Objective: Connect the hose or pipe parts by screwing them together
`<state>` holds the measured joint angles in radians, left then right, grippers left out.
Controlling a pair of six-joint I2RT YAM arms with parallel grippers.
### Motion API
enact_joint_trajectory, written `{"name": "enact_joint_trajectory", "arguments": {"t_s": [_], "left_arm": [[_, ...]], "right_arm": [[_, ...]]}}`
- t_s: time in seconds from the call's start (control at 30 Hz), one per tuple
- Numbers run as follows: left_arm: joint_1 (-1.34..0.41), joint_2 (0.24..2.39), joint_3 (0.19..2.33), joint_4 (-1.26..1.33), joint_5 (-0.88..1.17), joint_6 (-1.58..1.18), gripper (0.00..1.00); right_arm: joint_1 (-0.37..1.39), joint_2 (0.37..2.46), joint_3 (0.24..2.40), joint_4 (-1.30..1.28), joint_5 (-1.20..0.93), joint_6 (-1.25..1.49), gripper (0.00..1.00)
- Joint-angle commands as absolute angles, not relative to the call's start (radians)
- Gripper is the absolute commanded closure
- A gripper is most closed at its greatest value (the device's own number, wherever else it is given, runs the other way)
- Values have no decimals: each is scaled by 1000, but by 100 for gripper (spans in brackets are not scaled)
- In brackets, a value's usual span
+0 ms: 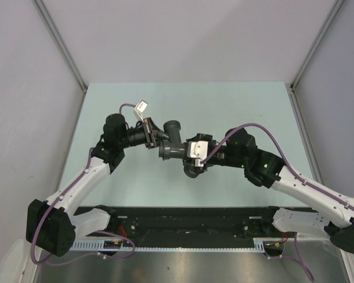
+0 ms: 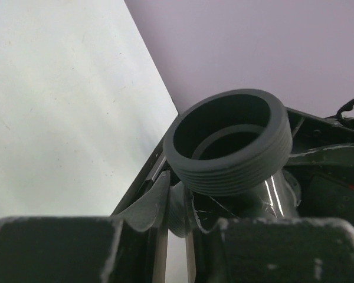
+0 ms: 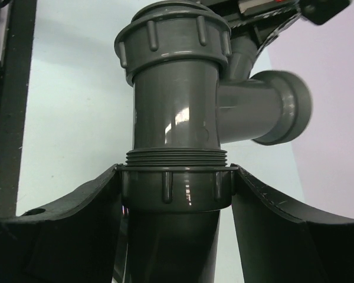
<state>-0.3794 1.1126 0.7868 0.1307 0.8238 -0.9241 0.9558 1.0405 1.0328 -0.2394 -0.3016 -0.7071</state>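
Your right gripper [image 3: 176, 180]: jaws pinch ribbed collar of dark grey straight plastic tube [image 3: 171, 247] | dark grey branched plastic fitting [image 3: 174, 106]: joined to tube, threads showing, above pale table [image 1: 236, 106] middle | your left gripper [image 2: 177, 212]: at fitting; jaws nearly shut.

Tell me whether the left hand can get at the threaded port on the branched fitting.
Probably yes. The threaded port sits next to the left hand, mouth uncovered, nothing between them. The right hand clamps the ribbed collar at the other end, clear of that port.
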Motion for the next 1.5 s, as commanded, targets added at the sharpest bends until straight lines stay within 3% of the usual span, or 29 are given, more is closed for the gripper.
{"name": "enact_joint_trajectory", "arguments": {"t_s": [0.0,1.03,1.47], "left_arm": [[-377,1089,850,219,874,-904,82],[-391,1042,942,235,1098,-778,64],[-474,1014,939,235,1172,-723,57]], "right_arm": [[950,1038,1081,-270,-402,-680,100],[893,1121,1081,-239,-397,-617,100],[856,1118,1081,-147,-331,-583,100]]}}
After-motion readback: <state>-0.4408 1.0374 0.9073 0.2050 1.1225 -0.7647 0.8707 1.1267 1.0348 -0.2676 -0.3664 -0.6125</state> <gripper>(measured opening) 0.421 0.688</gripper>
